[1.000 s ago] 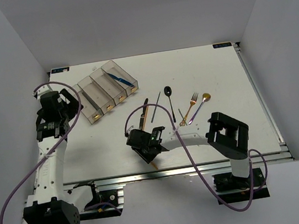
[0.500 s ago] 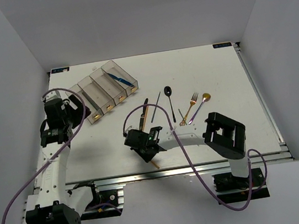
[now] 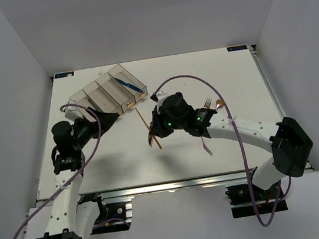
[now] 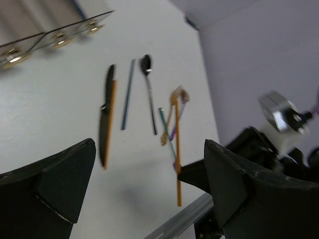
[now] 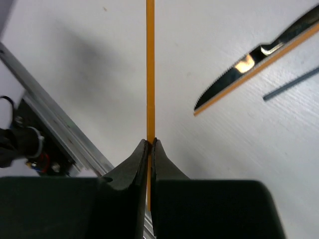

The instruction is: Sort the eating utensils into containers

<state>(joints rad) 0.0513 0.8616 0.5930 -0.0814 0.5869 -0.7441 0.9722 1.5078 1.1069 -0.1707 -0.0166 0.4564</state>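
Observation:
My right gripper [image 5: 150, 142] is shut on a wooden chopstick [image 5: 150, 69], which hangs above the table [image 3: 230, 74], slanting past the gripper [image 3: 152, 133]. Below it lie a black knife [image 5: 249, 62] with a second wooden chopstick [image 5: 279, 51] alongside and a dark chopstick [image 5: 291, 82]. The left wrist view also shows a black spoon [image 4: 148, 84] and a gold fork [image 4: 173, 102]. The containers [image 3: 108, 94] stand at the back left, with a blue knife [image 3: 128, 83] in the rightmost one. My left gripper [image 4: 149, 147] is open and empty, in front of the containers.
The gold fork's tines [image 3: 207, 102] and a gold spoon bowl [image 3: 220, 103] peek out behind the right arm, which hides the other cutlery from above. A metal rail [image 5: 55, 134] runs along the table's near edge. Grey walls close in both sides.
My right gripper shut on the wooden chopstick near the front edge and lifted it off the table, moving farther in. My left arm swung sideways and turned toward the middle.

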